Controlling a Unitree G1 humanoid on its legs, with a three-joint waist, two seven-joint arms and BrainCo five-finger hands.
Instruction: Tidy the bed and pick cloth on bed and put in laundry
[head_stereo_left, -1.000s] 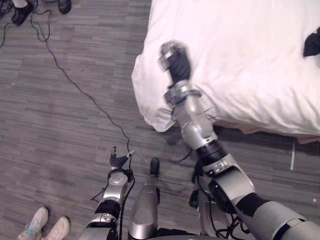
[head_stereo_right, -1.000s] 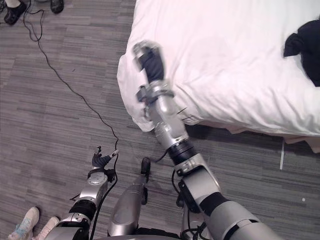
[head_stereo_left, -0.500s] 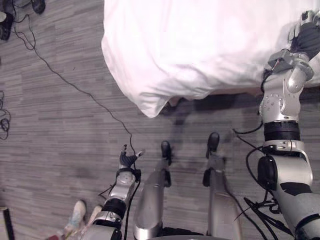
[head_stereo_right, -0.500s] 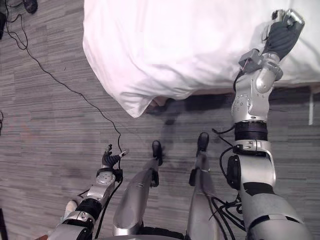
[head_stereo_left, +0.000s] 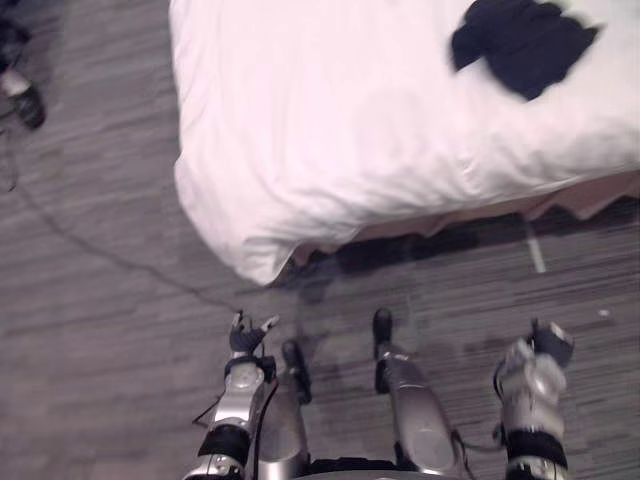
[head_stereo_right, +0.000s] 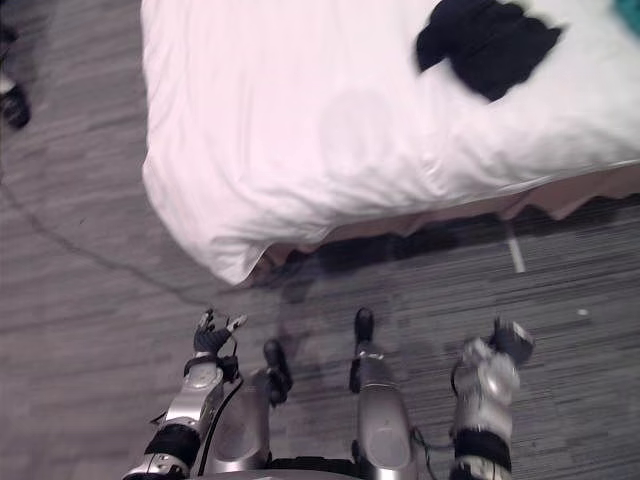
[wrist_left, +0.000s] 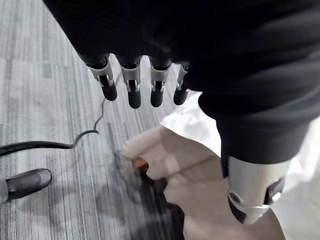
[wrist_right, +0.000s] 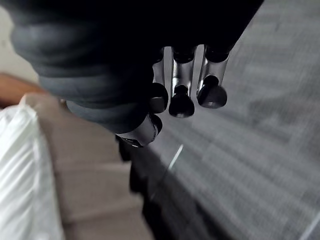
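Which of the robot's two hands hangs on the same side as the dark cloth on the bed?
The right hand, low over the floor on the view's right like the dark cloth; the left hand hangs by the corner of the bed.

Glaring white bed (head_stereo_left: 330, 130) (overexposed), shadow (head_stereo_left: 400, 248) beneath
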